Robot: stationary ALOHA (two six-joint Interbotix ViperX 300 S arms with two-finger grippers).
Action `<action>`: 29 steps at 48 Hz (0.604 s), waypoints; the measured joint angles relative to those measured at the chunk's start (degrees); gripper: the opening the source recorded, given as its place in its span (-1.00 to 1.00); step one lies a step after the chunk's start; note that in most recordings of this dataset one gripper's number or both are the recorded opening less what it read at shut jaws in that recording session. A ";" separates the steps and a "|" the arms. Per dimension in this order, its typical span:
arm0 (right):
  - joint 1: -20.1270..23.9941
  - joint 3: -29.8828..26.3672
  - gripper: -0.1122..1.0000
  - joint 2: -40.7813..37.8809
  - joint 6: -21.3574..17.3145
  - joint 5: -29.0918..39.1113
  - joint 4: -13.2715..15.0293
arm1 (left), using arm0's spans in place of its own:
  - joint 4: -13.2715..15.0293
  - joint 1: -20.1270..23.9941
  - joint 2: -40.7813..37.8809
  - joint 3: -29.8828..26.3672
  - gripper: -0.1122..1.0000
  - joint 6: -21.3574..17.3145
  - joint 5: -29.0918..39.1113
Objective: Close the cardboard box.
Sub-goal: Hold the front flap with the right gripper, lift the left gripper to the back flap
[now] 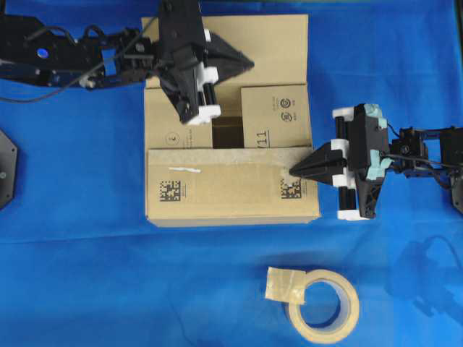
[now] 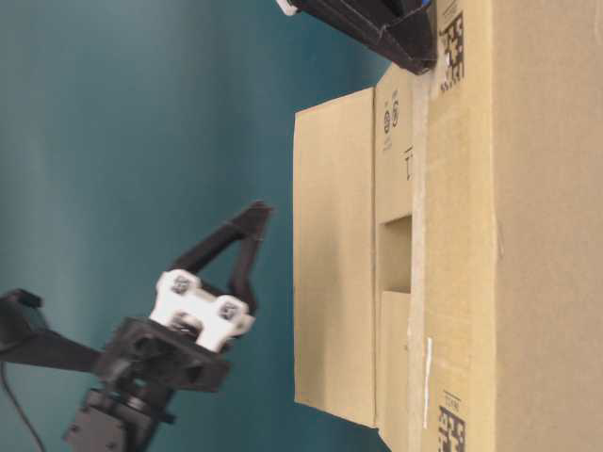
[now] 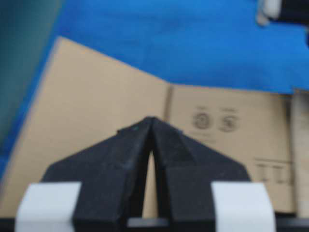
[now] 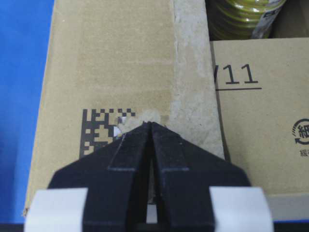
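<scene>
- Cardboard box (image 1: pixel 231 119) mid-bench toward far edge; small gap between flaps, contents mostly hidden.
- Left gripper (image 1: pixel 246 65) fingers pinched together, empty, above far flap.
- Right gripper (image 1: pixel 295 171) fingers likewise together, tips at near flap's right end.

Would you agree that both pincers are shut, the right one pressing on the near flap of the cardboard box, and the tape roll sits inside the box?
Not quite: the tape roll lies on the blue cloth in front of the cardboard box, as the overhead view shows. Both the left pincer and the right pincer are shut, the right one on the near flap.
</scene>
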State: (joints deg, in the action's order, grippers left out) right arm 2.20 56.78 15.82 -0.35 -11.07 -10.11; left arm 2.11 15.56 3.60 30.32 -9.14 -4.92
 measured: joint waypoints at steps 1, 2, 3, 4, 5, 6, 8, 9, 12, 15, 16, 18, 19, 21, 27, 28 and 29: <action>0.00 0.00 -0.80 -0.09 0.00 -0.09 0.09 | 0.00 0.44 0.09 -0.44 -0.80 -0.62 0.70; 0.00 0.09 -0.80 -0.09 0.00 -0.18 0.09 | 0.00 1.05 0.09 -0.97 -0.80 -1.32 1.67; 0.00 0.09 -0.80 0.00 0.00 -0.26 0.09 | 0.00 1.58 0.09 -1.41 -0.80 -1.85 2.55; 0.00 0.09 -0.80 0.00 0.00 -0.26 0.09 | 0.00 2.20 0.09 -1.93 -0.80 -2.29 3.52; 0.00 0.00 -0.80 -0.09 0.00 -0.35 0.09 | 0.00 2.81 0.09 -2.46 -0.80 -2.64 4.39; 0.00 0.09 -0.80 0.00 0.00 -0.44 0.09 | 0.00 3.52 0.09 -2.99 -0.80 -2.90 5.36; 0.00 0.00 -0.80 -0.09 0.00 -0.53 0.09 | 0.00 5.10 -0.09 -4.39 -0.80 -3.43 7.65; 0.00 0.09 -0.80 -0.09 0.00 -0.62 0.09 | 0.00 5.71 -0.35 -5.01 -0.80 -3.52 8.44; 0.00 0.00 -0.80 -0.09 0.09 -0.70 0.09 | 0.00 7.91 -1.32 -7.03 -0.80 -3.52 11.60; 0.00 0.09 -0.80 0.00 0.09 -0.79 0.09 | -0.09 9.93 -2.46 -8.88 -0.80 -3.52 14.59; 0.00 0.00 -0.80 -0.09 0.09 -0.79 0.09 | -0.09 10.55 -2.81 -9.40 -0.80 -3.60 15.56; 0.00 0.09 -0.80 0.00 0.09 -0.88 0.09 | -0.09 11.87 -3.60 -10.81 -0.80 -3.69 17.67; 0.00 0.09 -0.80 -0.09 0.09 -0.97 0.09 | -0.09 12.30 -3.87 -11.43 -0.80 -3.78 18.63; 0.00 0.00 -0.80 -0.09 0.18 -1.05 0.09 | -0.09 13.10 -4.75 -12.83 -0.80 -3.96 20.65; 0.00 0.09 -0.80 0.00 0.18 -1.14 0.09 | -0.09 14.85 -7.38 -15.82 -0.80 -3.96 25.75; 0.00 0.09 -0.80 0.00 0.26 -1.05 0.09 | -0.09 15.12 -7.91 -16.17 -0.80 -3.96 26.46; 0.00 0.00 -0.80 -0.09 0.26 -1.14 0.09 | -0.09 15.29 -8.44 -16.61 -0.80 -3.96 27.25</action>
State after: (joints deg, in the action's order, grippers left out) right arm 2.20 56.78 15.73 -0.09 -12.22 -10.02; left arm 2.02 30.85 -4.83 13.71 -13.10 22.32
